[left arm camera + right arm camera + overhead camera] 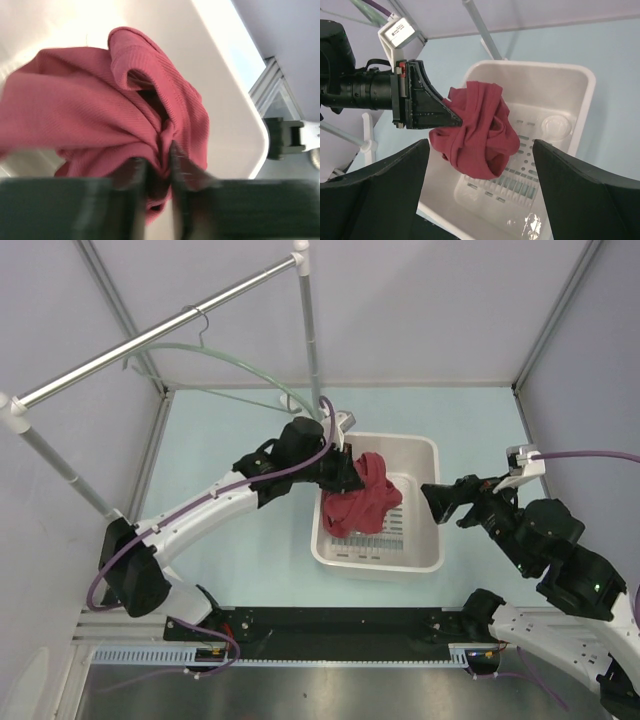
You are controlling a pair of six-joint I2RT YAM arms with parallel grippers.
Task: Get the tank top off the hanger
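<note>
Left gripper (352,476) nips the bunched top (362,502) above the basket (380,569); right gripper (436,502) (jaws wide, empty) hovers at three o'clock, hanger (230,358) at eleven.

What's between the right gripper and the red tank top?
Only the right wall of the white basket and a bare strip of its slotted floor separate the right gripper from the tank top, seen in the top view.

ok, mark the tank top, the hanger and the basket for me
tank top (362,502): top external view, middle of the bunched red fabric.
hanger (235,356): top external view, on its curved green top.
basket (380,567): top external view, on the near white rim.
</note>
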